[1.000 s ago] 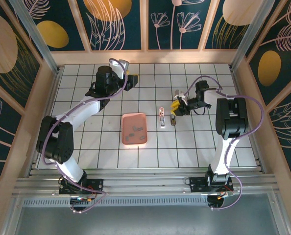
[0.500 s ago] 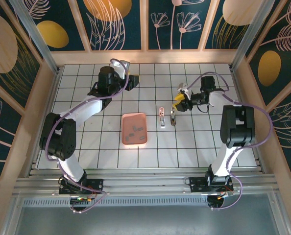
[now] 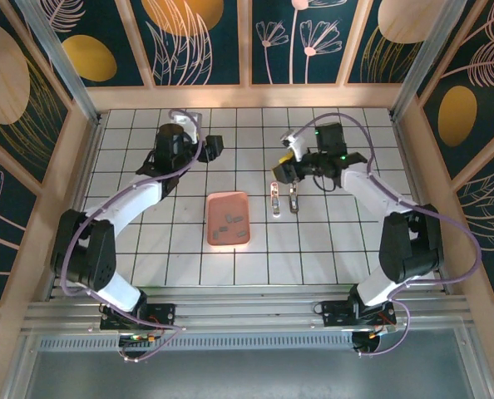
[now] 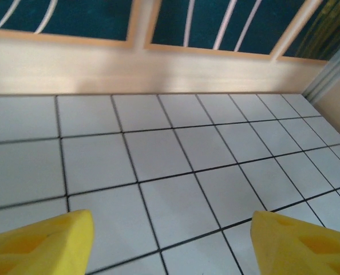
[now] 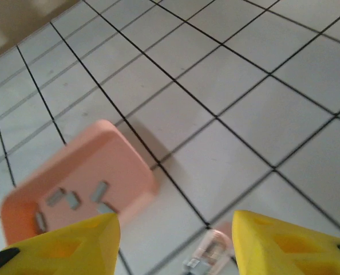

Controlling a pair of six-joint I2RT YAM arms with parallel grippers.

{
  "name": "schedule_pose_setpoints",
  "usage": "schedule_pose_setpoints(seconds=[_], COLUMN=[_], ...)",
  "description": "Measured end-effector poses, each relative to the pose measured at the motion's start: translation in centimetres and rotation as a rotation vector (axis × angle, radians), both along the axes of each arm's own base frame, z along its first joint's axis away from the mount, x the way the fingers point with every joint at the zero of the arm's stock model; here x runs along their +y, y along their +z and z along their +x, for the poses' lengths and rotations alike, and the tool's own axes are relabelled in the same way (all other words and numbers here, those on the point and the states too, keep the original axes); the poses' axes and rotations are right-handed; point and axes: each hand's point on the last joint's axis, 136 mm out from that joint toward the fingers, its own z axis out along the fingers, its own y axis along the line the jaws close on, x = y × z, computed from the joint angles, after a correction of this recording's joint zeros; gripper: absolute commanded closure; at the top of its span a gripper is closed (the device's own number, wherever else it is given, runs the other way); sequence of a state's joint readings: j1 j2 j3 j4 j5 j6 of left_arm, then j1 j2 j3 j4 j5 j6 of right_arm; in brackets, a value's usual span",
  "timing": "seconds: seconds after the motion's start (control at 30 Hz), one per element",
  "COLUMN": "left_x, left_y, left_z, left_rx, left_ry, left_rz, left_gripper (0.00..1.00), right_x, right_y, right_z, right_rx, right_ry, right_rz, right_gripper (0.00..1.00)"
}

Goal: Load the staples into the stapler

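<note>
The stapler (image 3: 274, 198), small and pale pink with silvery metal, lies flat on the tiles at mid-table. In the right wrist view the stapler (image 5: 210, 255) sits low in the frame, near the right finger. Several staples (image 3: 230, 221), tiny grey strips, lie in the salmon-pink tray (image 3: 229, 237); these staples (image 5: 72, 197) also lie inside the tray (image 5: 118, 160) in the right wrist view. My right gripper (image 3: 282, 166) (image 5: 176, 246) hovers open just behind the stapler, holding nothing. My left gripper (image 3: 212, 146) (image 4: 170, 246) is open and empty over bare tiles near the back wall.
A long, dark stapler-like tool (image 3: 293, 199) lies just right of the stapler. A wooden wall (image 4: 158, 63) rims the white tiled table (image 3: 147, 249) at the back and sides. The tray sits left of the stapler, one tile away.
My right gripper has swung left from beside the dark stapler-like tool to behind the stapler, its jaws wider. The left gripper drew back slightly left and opened wider. Stapler, dark tool and tray stayed put.
</note>
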State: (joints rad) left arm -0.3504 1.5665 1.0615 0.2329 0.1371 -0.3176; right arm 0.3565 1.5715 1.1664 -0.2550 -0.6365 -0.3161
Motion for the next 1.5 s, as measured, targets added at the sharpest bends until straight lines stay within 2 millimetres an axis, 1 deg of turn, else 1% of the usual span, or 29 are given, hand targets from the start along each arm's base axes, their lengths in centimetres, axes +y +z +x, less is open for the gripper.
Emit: schedule_pose_setpoints(seconds=[0.17,0.27,0.3,0.37,0.47,0.5,0.53,0.57,0.63,0.73,0.83,1.0,1.07,1.17,1.27,1.4,1.5], left_x=[4.5,6.8,7.2,7.7,7.9,8.0,8.1,8.1,8.4,9.7,10.8,12.2,12.8,13.7,14.0,14.2,14.2], left_y=[-1.1,-1.8,-1.9,-2.1,-2.8,-3.2,-3.6,-4.0,-4.7,-5.3,-5.8,-7.8,-8.8,-9.8,-9.9,-9.4,-9.4], left_z=[-1.2,-2.0,-2.3,-2.7,-3.6,-3.9,-4.2,-4.5,-4.8,-4.9,-4.9,-5.8,-6.4,-7.2,-7.5,-7.7,-7.9], left_rx=[0.082,0.125,0.14,0.166,0.227,0.247,0.278,0.301,0.341,0.384,0.412,0.468,0.493,0.52,0.522,0.504,0.505], left_ry=[0.11,0.163,0.176,0.188,0.201,0.206,0.216,0.225,0.251,0.309,0.355,0.405,0.424,0.451,0.463,0.469,0.47], left_rz=[-0.047,-0.058,-0.061,-0.067,-0.08,-0.082,-0.089,-0.095,-0.104,-0.142,-0.174,-0.163,-0.155,-0.145,-0.142,-0.147,-0.146], left_gripper=[0.22,0.16,0.16,0.14,0.08,0.07,0.06,0.02,0.01,0.01,0.01,0.01,0.01,0.01,0.01,0.01,0.01], right_x=[4.9,7.8,8.7,10.5,13.6,14.0,14.9,15.6,16.4,16.9,17.1,16.4,15.8,14.9,14.6,14.3,14.1], right_y=[0.0,-0.1,-0.2,-0.5,-1.4,-1.7,-2.4,-3.0,-4.1,-5.7,-6.8,-9.3,-10.7,-12.4,-13.5,-14.4,-14.8], right_z=[-3.5,-5.3,-6.0,-7.2,-8.2,-8.3,-8.4,-8.2,-7.6,-6.4,-5.7,-6.0,-6.4,-6.8,-6.7,-6.8,-6.9], right_rx=[0.083,0.114,0.127,0.154,0.193,0.209,0.238,0.261,0.3,0.363,0.391,0.46,0.486,0.524,0.542,0.553,0.56], right_ry=[-0.07,-0.116,-0.133,-0.158,-0.188,-0.203,-0.228,-0.255,-0.309,-0.394,-0.45,-0.504,-0.516,-0.535,-0.547,-0.553,-0.556], right_rz=[0.005,0.002,-0.001,-0.012,-0.042,-0.055,-0.08,-0.097,-0.126,-0.181,-0.228,-0.345,-0.398,-0.461,-0.494,-0.52,-0.54], right_gripper=[0.54,0.55,0.55,0.54,0.55,0.55,0.55,0.57,0.59,0.58,0.57,0.57,0.58,0.61,0.63,0.64,0.64])
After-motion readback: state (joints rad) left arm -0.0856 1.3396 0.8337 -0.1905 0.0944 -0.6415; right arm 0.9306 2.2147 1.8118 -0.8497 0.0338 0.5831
